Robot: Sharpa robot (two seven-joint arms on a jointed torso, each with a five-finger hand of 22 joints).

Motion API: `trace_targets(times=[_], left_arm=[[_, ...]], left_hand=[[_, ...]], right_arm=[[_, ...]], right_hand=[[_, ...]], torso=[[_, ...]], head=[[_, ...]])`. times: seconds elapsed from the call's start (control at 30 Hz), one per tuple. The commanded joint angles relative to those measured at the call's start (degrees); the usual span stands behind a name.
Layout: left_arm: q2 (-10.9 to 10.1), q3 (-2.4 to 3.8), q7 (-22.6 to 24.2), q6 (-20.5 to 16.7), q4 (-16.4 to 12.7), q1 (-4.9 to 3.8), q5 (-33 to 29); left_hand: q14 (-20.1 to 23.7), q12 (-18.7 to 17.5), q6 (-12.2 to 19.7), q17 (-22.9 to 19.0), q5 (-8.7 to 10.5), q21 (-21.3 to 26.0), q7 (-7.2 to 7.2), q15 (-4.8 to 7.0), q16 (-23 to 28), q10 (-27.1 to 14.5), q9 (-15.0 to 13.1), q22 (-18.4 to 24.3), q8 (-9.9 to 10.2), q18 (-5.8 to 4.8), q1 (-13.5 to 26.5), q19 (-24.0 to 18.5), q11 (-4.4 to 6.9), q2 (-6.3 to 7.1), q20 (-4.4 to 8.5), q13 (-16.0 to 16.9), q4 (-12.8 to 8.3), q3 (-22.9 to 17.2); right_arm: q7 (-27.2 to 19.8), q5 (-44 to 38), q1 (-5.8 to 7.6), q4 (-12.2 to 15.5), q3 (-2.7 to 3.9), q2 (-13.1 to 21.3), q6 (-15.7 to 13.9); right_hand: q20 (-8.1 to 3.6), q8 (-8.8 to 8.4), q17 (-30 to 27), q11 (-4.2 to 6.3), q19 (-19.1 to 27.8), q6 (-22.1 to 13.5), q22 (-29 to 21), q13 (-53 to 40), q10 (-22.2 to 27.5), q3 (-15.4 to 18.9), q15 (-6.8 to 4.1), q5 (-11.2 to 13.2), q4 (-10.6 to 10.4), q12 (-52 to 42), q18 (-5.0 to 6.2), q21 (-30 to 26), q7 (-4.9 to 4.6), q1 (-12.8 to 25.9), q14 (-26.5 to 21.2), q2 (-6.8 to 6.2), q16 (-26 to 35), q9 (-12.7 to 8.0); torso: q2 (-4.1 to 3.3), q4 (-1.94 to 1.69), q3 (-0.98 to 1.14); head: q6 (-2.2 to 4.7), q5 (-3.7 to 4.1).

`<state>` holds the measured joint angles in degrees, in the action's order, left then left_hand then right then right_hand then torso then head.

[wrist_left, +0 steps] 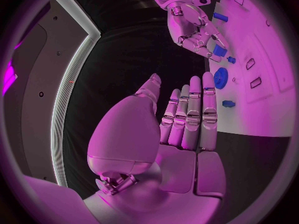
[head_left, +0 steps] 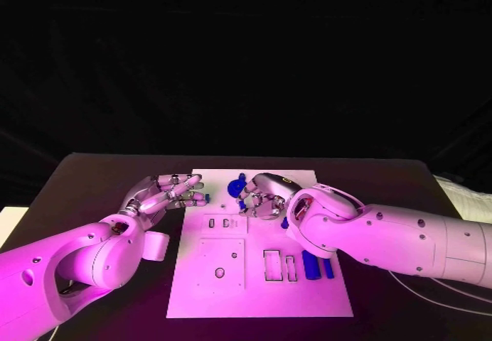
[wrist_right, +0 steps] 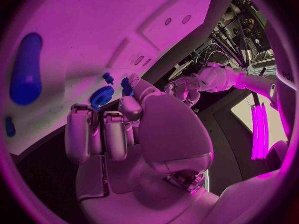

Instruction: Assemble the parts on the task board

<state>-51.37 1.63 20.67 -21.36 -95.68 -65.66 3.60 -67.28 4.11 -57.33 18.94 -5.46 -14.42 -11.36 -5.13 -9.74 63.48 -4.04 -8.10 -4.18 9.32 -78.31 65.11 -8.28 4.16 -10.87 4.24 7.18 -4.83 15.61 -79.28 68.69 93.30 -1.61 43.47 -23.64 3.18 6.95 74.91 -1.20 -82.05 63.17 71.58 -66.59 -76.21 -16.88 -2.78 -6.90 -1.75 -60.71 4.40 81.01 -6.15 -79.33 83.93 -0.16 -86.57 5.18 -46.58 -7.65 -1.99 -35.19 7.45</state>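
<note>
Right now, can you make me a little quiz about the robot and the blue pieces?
1. True or false: the left hand holds a blue part.
2. Which hand is over the task board? A) left B) right
3. Fill in: the round toothed blue piece is a ____.

Key:
1. False; its fingers are apart, beside the board.
2. B
3. Gear

Right hand (head_left: 269, 199) covers board (head_left: 297, 295) part at 12 o'clock — grip on blue part (wrist_right: 126, 85) unclear.
</note>
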Motion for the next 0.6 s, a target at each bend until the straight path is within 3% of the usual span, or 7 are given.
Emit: trace_targets(times=[0.03, 0.23, 0.6], left_arm=[[0.03, 0.04, 0.76, 0.6, -0.21, -0.05, -0.53], [-0.02, 0.04, 0.68, 0.7, -0.23, -0.05, -0.54], [-0.11, 0.04, 0.53, 0.77, -0.2, -0.05, -0.55]], left_hand=[[0.12, -0.22, 0.32, 0.08, 0.34, 0.31, -0.26, -0.14, 0.2, -0.08, 0.05, 0.05, 0.16, 0.85, 0.5, -0.28, -0.18, -0.12, -0.13, -0.06, -0.02, 0.25], [0.1, -0.21, 0.28, 0.13, 0.31, 0.32, -0.26, -0.14, 0.23, -0.06, 0.03, 0.05, 0.15, 0.86, 0.48, -0.26, -0.17, -0.22, -0.13, -0.05, -0.04, 0.24], [0.08, -0.2, 0.25, 0.18, 0.29, 0.34, -0.25, -0.13, 0.26, -0.04, 0.02, 0.06, 0.13, 0.87, 0.4, -0.25, -0.16, -0.33, -0.14, -0.04, -0.11, 0.21]], right_arm=[[2.54, -4.43, -0.94, -0.57, -0.04, -1.22, 0.13], [2.9, -5.47, -2.08, -0.92, -0.08, -2.82, 0.92], [3.43, -6.09, -2.49, -0.79, -0.09, -3.47, 2.17]], right_hand=[[-0.08, 0.59, 9.63, 0.28, 0.17, 1.21, 0.09, -0.04, 0.03, -0.35, -0.25, -0.34, 0.05, 0.23, -0.63, -0.22, 0.46, 0.29, 4.77, -0.06, 0.17, 1.34], [-0.13, 0.67, 9.65, 0.33, 0.11, 1.43, 0.14, -0.07, -0.14, -0.17, -0.3, -0.36, -0.02, 0.25, -0.64, -0.2, 0.54, 0.9, 4.78, -0.57, 0.18, 1.44], [-0.2, 0.58, 9.5, 0.39, 0.06, 1.43, 0.14, 0.35, -0.07, 0.15, -0.36, 0.04, -0.36, 0.91, -0.65, -0.22, 0.6, 2.05, 4.76, -1.23, 0.32, 1.48]], torso=[[-0.05, -0.05, -0.02], [-0.05, -0.2, -0.03], [-0.03, 0.05, 0.05]], head=[[-0.33, -0.59], [-0.75, -1.05], [-0.97, -2.06]])
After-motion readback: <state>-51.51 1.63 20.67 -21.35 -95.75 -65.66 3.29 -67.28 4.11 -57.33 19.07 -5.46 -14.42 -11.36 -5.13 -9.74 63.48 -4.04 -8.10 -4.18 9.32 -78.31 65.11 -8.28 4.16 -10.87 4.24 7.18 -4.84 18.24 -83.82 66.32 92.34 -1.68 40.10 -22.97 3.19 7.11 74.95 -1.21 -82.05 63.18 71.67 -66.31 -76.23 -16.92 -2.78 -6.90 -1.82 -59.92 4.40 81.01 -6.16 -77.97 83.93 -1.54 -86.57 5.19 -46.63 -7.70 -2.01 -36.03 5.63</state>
